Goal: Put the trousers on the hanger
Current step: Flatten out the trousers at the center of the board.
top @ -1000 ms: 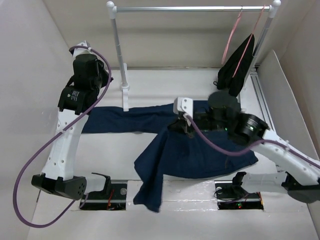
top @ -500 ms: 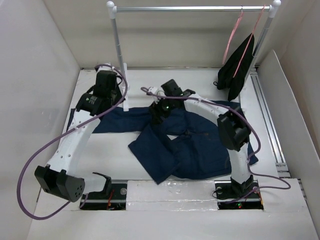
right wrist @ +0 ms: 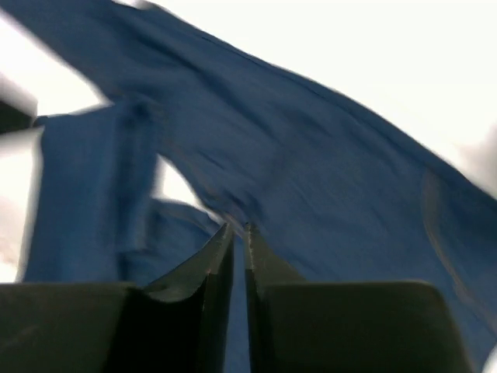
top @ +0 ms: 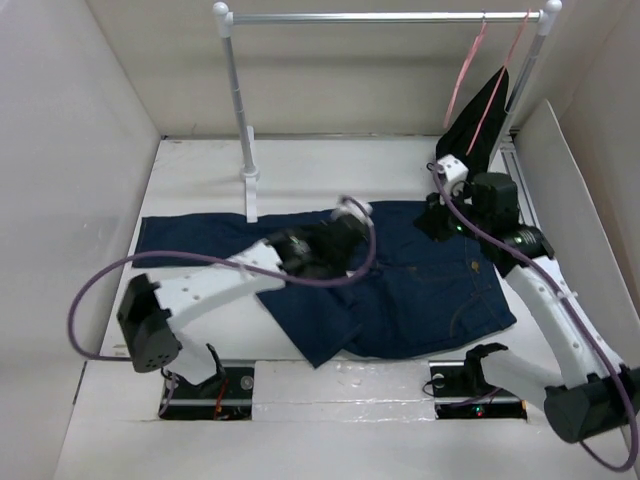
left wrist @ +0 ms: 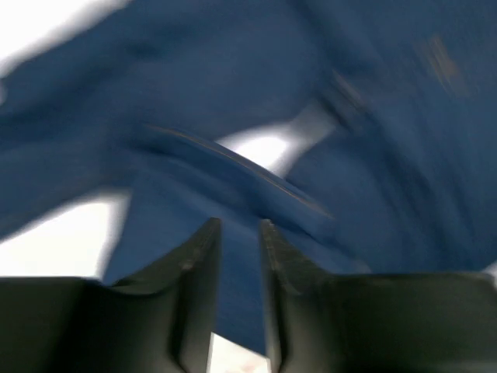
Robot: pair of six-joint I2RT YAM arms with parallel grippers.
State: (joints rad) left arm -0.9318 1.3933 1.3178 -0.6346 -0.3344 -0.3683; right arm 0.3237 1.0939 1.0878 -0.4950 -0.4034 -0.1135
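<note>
Left hand point(left wrist: 238, 224), creased navy denim trousers point(top: 430, 290)

Looking down from high above and behind both arm bases point(top: 210, 385), taking in the whole table point(top: 200, 180), the rail point(top: 380, 17) at the far end, the trousers point(top: 430, 300) spread mid-table. Riding the left wrist now, peering out between the left fingers point(left wrist: 194, 280), hanging well above blurred blue cloth. Riding the right wrist, pointing past the right fingers point(right wrist: 213, 287), higher still. Sharing those trousers across all three.
</note>
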